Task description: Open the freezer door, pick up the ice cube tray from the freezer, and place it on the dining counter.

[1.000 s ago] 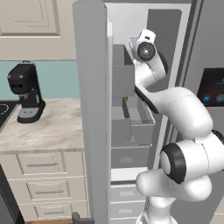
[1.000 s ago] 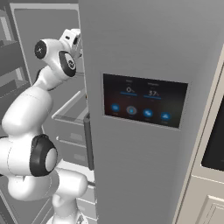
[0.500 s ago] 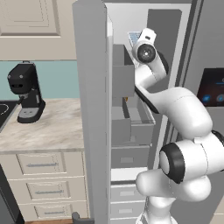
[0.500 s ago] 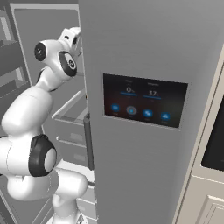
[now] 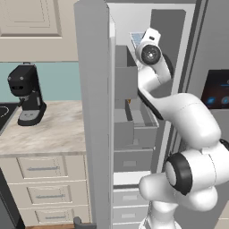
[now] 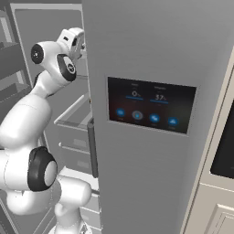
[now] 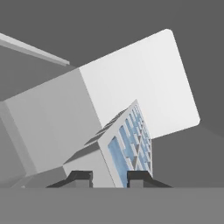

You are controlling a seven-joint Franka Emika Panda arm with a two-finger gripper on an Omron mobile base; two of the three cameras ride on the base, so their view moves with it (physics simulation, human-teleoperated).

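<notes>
The freezer door (image 5: pixel 94 112) stands swung open, so the step in hand is the pick-up. High inside the freezer (image 5: pixel 150 94), the tool (image 7: pixel 109 178) has its two tips drawn narrow around the near edge of the ice cube tray (image 7: pixel 130 144), which juts tilted from between them, apparently gripped. Next it probably needs a straight pull out and back. Room is tight: a pale wall lies just behind the tray, the door edge flanks the arm, and the drawers (image 5: pixel 134 127) project below
</notes>
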